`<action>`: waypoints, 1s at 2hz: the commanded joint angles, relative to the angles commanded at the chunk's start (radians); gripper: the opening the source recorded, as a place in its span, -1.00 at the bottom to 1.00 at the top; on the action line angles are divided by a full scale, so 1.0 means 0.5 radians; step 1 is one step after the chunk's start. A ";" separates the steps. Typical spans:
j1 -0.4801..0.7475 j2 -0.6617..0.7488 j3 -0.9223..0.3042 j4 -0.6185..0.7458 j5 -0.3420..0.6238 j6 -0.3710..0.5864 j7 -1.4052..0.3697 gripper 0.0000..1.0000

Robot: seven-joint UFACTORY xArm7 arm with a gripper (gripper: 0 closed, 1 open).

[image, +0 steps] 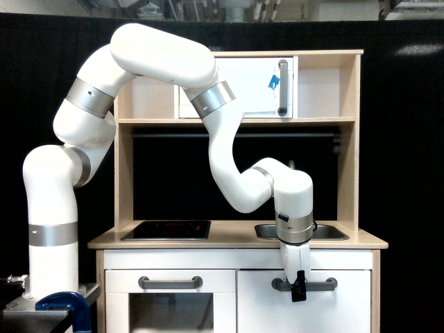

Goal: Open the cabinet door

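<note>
The arm [222,146] rose from its base at the exterior view's left, arched over the top shelf of the toy kitchen [239,236], and descended with the wrist tilted in front of the sink [326,232]. The gripper [299,290] slanted down at the grey bar handle [319,284] of the cabinet door [305,309], at lower right beside the oven door [170,302]. The black jaws overlapped the bar; grip state could not be determined.

Cabinet door [333,309] cut off by the bottom edge.
</note>
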 joint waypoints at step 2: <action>-0.024 0.074 0.085 0.036 -0.018 -0.074 0.033 -1.00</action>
